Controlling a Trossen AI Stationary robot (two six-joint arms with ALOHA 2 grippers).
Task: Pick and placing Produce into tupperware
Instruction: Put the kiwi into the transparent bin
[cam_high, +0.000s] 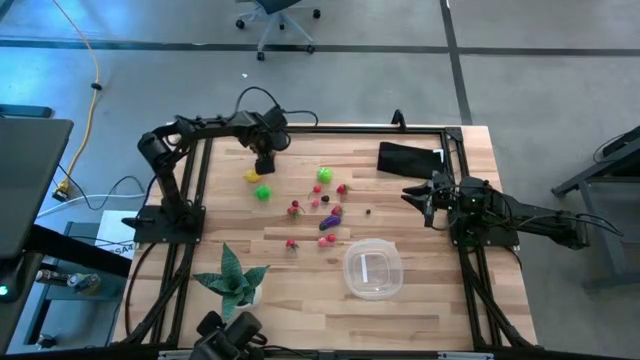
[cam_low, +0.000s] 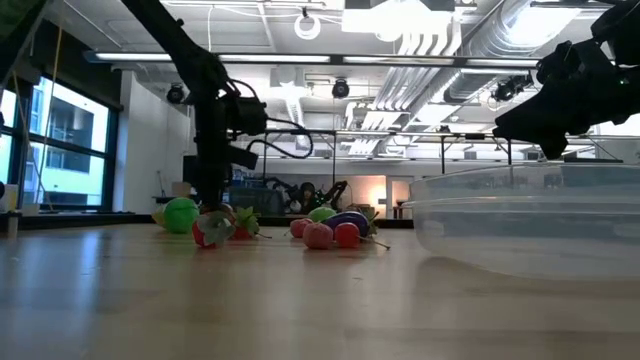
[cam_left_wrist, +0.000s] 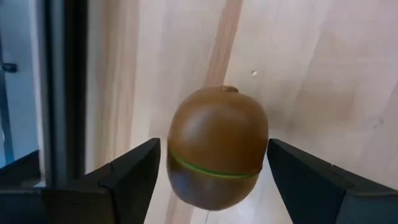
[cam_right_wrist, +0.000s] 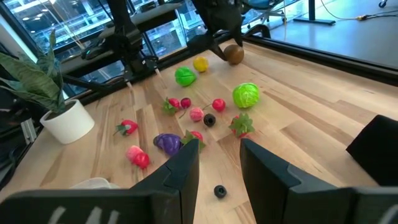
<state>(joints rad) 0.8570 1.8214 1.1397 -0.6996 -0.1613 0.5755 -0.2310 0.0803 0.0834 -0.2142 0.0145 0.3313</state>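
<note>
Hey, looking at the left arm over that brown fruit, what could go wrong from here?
1. The brown fruit is round and smooth, and sits between the open fingers of the left gripper; a closing grip may squirt it sideways.
2. It lies close to the dark frame rail at the table edge, so a slip could send it rolling off or against the rail.
3. The tupperware lies across the table beyond the scattered produce, so a carried piece could drop among them.
</note>
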